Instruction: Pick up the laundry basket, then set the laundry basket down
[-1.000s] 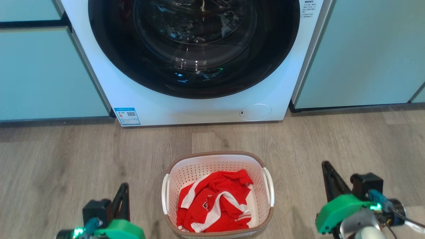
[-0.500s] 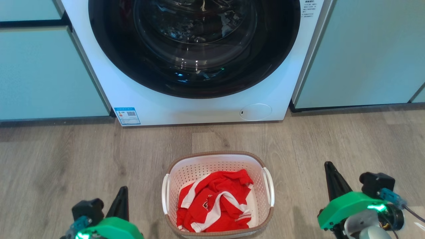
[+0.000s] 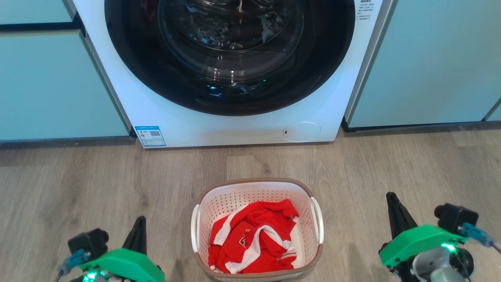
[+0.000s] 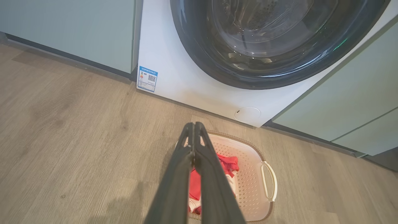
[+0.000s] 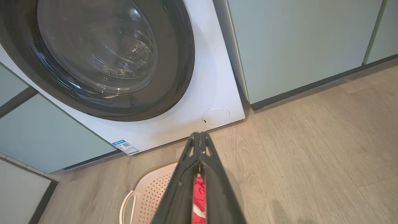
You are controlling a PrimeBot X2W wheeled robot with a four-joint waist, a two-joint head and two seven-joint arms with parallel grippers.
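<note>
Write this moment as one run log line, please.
laundry basket: on floor, red garment inside | left claw: shut, empty, beside basket | right claw: shut, empty, beside basket

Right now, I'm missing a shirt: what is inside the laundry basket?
A crumpled red garment with white stripes lies in the laundry basket. It covers most of the bottom; anything beneath it is hidden.

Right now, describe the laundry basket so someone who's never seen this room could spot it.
Find the white washing machine with its big dark round door. On the wood floor just before it sits the laundry basket: small, white, perforated, brown-rimmed, holding a red-and-white garment.
</note>
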